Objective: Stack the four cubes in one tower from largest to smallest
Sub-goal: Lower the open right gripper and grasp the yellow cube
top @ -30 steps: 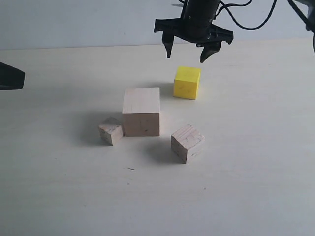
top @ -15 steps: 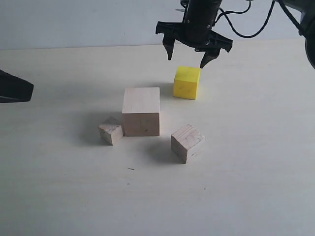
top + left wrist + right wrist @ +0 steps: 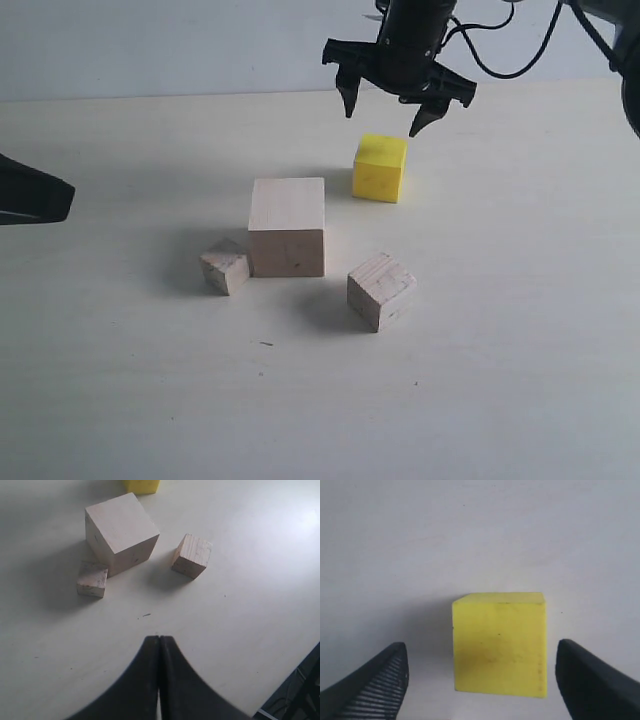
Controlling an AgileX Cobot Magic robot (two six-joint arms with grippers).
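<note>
The large pale wood cube [image 3: 287, 226] stands mid-table, with the small wood cube [image 3: 224, 266] touching its left side. The medium wood cube [image 3: 380, 290] lies turned at the front right. Behind them sits the yellow cube [image 3: 380, 167]. My right gripper [image 3: 383, 116] hangs open just above and behind the yellow cube [image 3: 499, 642], one finger on either side, apart from it. At the left edge my left gripper [image 3: 60, 200] is shut and empty; its closed fingertips [image 3: 159, 641] point toward the large cube [image 3: 121, 533], small cube [image 3: 92, 579] and medium cube [image 3: 192, 556].
The pale tabletop [image 3: 500, 380] runs back to a light wall [image 3: 160, 45]. Black cables [image 3: 505, 50] loop behind the right arm. A dark edge of the table shows at one corner of the left wrist view [image 3: 295, 690].
The right gripper has shifted slightly right and stays open over the yellow cube. The left gripper has crept further in from the left edge. The cubes have not moved.
</note>
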